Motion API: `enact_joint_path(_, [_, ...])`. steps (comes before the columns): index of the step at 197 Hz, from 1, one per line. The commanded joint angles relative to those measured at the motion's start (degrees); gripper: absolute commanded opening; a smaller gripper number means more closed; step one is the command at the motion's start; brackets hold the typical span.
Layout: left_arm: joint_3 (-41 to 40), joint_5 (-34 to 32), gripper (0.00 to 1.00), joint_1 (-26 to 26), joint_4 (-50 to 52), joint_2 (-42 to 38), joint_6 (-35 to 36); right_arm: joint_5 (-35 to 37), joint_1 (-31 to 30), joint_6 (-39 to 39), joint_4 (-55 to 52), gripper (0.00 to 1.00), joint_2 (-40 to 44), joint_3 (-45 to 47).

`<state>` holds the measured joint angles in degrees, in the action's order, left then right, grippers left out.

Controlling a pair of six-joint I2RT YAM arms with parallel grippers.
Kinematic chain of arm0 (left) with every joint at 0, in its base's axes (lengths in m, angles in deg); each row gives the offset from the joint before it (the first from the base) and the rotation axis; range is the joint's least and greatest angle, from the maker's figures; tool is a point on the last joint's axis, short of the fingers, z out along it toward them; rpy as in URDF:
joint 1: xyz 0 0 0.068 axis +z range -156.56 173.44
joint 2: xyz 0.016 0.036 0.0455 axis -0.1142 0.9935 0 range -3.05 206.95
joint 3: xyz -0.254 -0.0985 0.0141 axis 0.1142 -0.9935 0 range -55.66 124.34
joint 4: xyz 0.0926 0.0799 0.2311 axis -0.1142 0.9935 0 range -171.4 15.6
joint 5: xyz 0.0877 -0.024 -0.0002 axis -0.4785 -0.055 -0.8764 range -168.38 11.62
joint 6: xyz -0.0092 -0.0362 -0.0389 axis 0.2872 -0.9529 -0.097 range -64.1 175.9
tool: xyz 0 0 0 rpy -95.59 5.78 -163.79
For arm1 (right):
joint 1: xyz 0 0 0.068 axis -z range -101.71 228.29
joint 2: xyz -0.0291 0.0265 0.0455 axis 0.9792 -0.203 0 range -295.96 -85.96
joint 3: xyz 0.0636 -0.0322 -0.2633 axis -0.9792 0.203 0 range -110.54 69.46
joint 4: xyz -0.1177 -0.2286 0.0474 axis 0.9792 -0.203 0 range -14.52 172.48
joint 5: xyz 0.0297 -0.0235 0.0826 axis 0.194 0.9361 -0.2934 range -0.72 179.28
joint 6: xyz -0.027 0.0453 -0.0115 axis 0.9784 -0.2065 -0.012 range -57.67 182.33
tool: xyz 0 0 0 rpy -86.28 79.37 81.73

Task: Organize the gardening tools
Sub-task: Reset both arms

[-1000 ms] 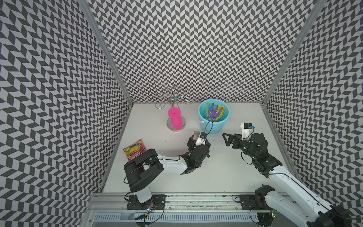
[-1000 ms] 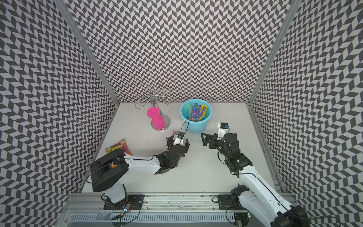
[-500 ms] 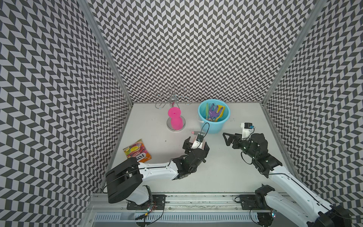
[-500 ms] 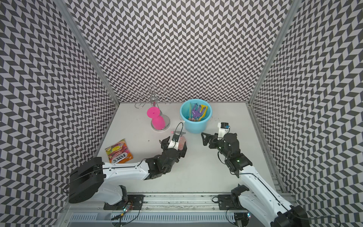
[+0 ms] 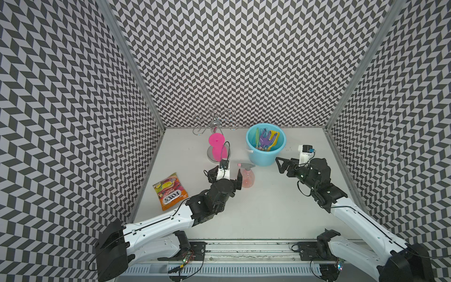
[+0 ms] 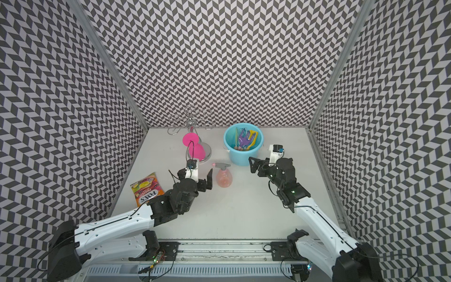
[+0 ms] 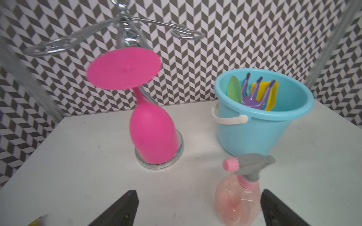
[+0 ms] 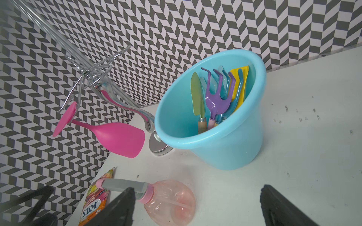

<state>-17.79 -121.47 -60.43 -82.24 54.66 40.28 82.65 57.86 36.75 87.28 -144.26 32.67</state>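
Observation:
The pinkish spray bottle (image 5: 246, 177) (image 6: 224, 177) stands upright on the table in front of the blue bucket (image 5: 265, 157) (image 6: 244, 157). My left gripper (image 5: 225, 176) (image 6: 195, 177) (image 7: 197, 211) is open just left of the bottle (image 7: 237, 197), with one fingertip (image 5: 238, 179) close beside it and nothing held. My right gripper (image 5: 284, 167) (image 6: 255, 164) (image 8: 197, 211) hangs open and empty to the right of the bottle (image 8: 168, 201). In the bucket (image 8: 225, 148) stand a purple fork (image 8: 217, 99), a green trowel (image 8: 197, 97), a yellow shovel (image 8: 240, 78) and blue tools.
A bright pink cup (image 5: 216, 146) (image 7: 152, 133) hangs upside down on a chrome stand (image 5: 214, 119) left of the bucket. A snack packet (image 5: 170, 191) (image 6: 146, 190) lies by the left wall. The patterned walls close in on three sides.
My left gripper has opened off the spray bottle and drawn back to the left, and the bottle now stands free. The right arm has moved slightly.

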Motion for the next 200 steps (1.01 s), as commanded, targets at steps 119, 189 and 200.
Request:
enact_joint_path(119, [8.4, 18.6, 1.0, 44.6, 3.2, 7.9, -0.8, 35.3, 5.3, 12.3, 10.5, 1.0, -18.5, -10.4])
enact_joint_path(189, [2.0, 20.5, 1.0, 55.5, -11.8, 22.1, 0.5, 44.7, 9.1, 15.6, 25.6, 1.0, -24.4, 0.0])
enact_joint_path(200, [0.0, 20.1, 1.0, 55.6, -17.1, 23.8, 0.9, 46.0, 9.2, 15.3, 28.1, 1.0, -24.9, 1.5])
